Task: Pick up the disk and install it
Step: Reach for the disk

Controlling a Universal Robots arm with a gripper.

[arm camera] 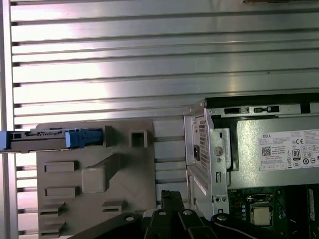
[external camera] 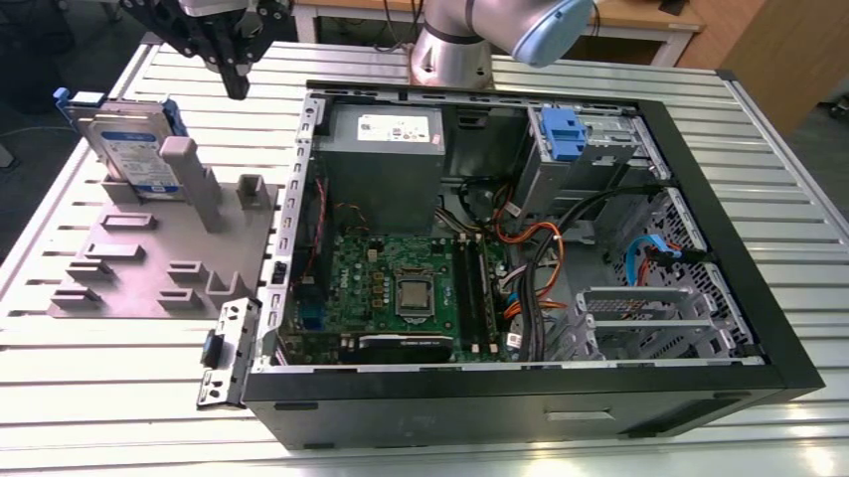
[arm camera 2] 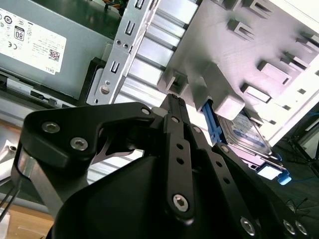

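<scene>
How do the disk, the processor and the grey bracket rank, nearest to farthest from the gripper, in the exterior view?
1. The disk, upright on the stand, at the exterior view's left of the gripper.
2. The processor, on the motherboard.
3. The grey bracket, at the exterior view's right.

Exterior view, disk point(external camera: 130, 149) upright at 11 o'clock on the fixture point(external camera: 146, 268), fixture on the worktop point(external camera: 119, 383) at 9 o'clock of the computer case point(external camera: 504, 407), tool point(external camera: 237, 87) at 2 o'clock of the disk
</scene>
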